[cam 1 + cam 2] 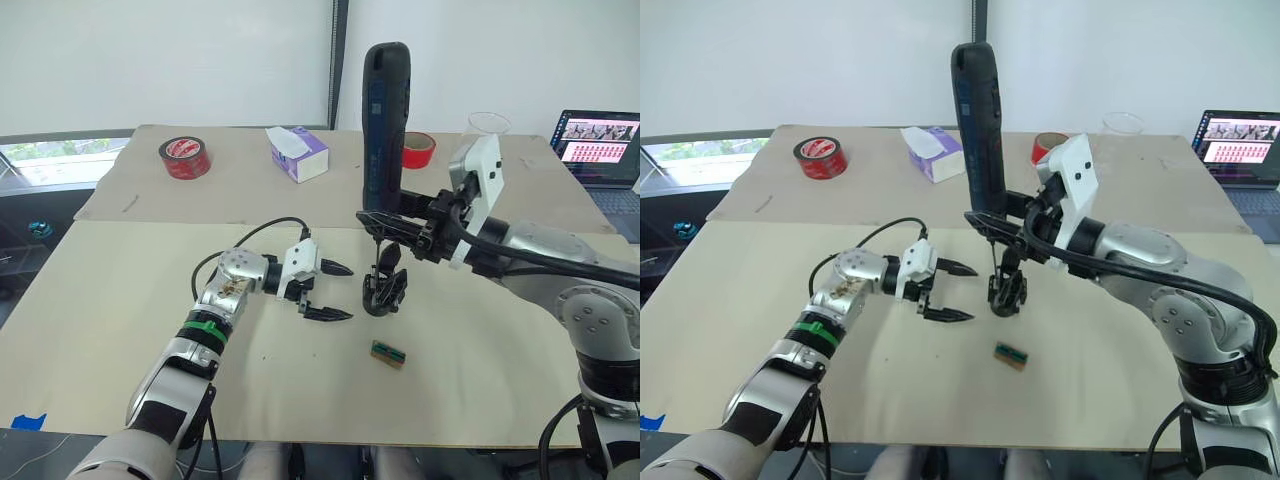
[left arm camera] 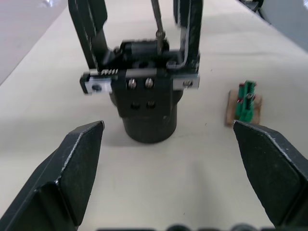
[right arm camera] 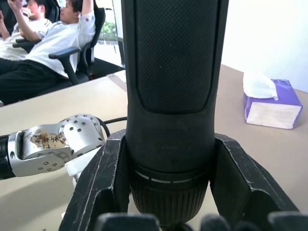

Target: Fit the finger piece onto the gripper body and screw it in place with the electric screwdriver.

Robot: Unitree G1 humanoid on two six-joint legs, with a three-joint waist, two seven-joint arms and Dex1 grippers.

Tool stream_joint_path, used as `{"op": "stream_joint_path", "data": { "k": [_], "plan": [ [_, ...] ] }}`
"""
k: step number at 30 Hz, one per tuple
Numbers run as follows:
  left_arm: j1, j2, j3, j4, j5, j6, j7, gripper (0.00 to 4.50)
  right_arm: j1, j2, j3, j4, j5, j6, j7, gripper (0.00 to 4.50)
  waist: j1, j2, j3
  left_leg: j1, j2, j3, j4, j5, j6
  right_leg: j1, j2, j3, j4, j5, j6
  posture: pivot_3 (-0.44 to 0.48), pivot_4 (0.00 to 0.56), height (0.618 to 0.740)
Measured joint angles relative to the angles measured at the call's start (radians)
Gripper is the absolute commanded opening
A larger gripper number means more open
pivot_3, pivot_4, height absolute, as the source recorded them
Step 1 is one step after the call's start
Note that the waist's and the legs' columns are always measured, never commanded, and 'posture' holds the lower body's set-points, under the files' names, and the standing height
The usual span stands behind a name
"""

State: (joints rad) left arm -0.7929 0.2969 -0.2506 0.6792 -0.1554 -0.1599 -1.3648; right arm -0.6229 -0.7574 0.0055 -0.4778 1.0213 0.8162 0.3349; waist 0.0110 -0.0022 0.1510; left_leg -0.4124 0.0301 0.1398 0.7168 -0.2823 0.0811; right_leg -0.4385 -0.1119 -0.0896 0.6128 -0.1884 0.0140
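Gripper body (image 1: 384, 290) stands upright on the table (image 1: 120, 300), mid-front, its round base down and fingers pointing up; finger piece (image 2: 188, 33) looks already seated on the rail, though which of the two uprights is the new one I cannot tell. Screwdriver (image 1: 384, 120) held near vertical above it, right gripper (image 1: 405, 225) clamped around the barrel low down, bit (image 2: 157, 21) tip touching a screw head on the body's top. Left gripper (image 1: 325, 290) sits just beside the body, fingers spread wide, holding nothing. Judgement: driving step is in hand. To do it well, keep the bit square on the screw and press straight down; the body is unbraced, so closing the left fingers on its base would stop it twisting. Small green block (image 1: 388, 353) lies near, in front; tape rolls and tissue box well behind.
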Motion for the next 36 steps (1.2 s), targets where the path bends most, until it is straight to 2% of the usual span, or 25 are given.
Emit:
{"op": "stream_joint_path", "data": {
  "k": [36],
  "plan": [
    [-0.013, -0.03, 0.0, 0.005, 0.017, -0.015, -0.02, 4.5, 0.013, 0.026, -0.039, -0.024, -0.033, 0.07, 0.029, 1.9, 0.0, 0.0, 0.0, 0.0, 0.0, 0.0, 0.0, 0.0, 0.001, 0.0, 0.0, 0.0, 0.0, 0.0, 0.0, 0.0, 0.15, 0.74]
  ]
}}
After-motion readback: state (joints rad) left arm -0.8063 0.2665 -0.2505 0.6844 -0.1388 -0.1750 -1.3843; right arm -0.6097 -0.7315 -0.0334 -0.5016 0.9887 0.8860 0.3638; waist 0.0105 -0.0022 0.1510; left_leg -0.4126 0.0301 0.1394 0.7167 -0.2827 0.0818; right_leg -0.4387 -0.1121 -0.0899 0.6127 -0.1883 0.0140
